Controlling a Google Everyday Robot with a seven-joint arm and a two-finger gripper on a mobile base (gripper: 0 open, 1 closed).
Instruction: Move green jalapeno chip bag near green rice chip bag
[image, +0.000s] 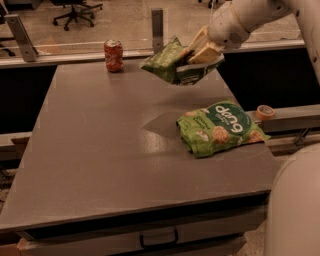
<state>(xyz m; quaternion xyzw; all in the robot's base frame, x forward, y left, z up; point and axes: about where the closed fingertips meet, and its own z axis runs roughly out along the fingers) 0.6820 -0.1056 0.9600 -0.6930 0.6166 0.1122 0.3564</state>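
Note:
My gripper (197, 52) is shut on the green jalapeno chip bag (167, 62) and holds it in the air above the far right part of the grey table (100, 145). The bag hangs tilted, its olive-green body sticking out to the left of the fingers. The green rice chip bag (220, 127), bright green with a dark "dang" circle, lies flat on the table near the right edge, below and in front of the held bag. The two bags are apart.
A red soda can (113, 55) stands upright at the table's far edge, left of the held bag. A roll of tape (264, 111) sits on a ledge beyond the table's right edge. A drawer handle (157, 239) shows below the front edge.

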